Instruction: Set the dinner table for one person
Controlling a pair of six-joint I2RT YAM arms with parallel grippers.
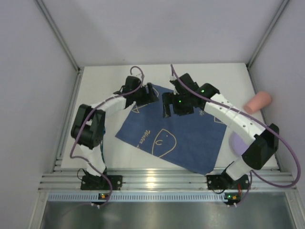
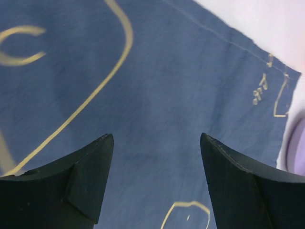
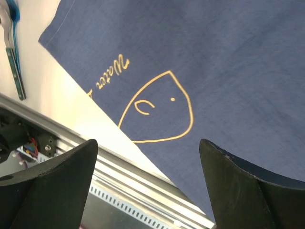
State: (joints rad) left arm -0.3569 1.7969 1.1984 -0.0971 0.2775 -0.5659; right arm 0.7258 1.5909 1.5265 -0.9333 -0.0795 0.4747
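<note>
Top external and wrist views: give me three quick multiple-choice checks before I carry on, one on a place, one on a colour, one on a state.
1. Where is the pink cylindrical cup?
A. On its side at the right of the white tabletop, off the blue cloth mat
B. In the middle of the mat
C. In a gripper

2. What colour are the mat's drawn outlines?
A. Red
B. Cream-yellow
C. Black

3. How do the left gripper and right gripper stand?
A. Both shut on the mat
B. Left shut on the cup
C. Both open, empty

Key: 1 A, the cup lies clear of the mat; 2 B, both wrist views show pale yellow lines; 3 C, each wrist view shows its fingers apart, nothing between.
</note>
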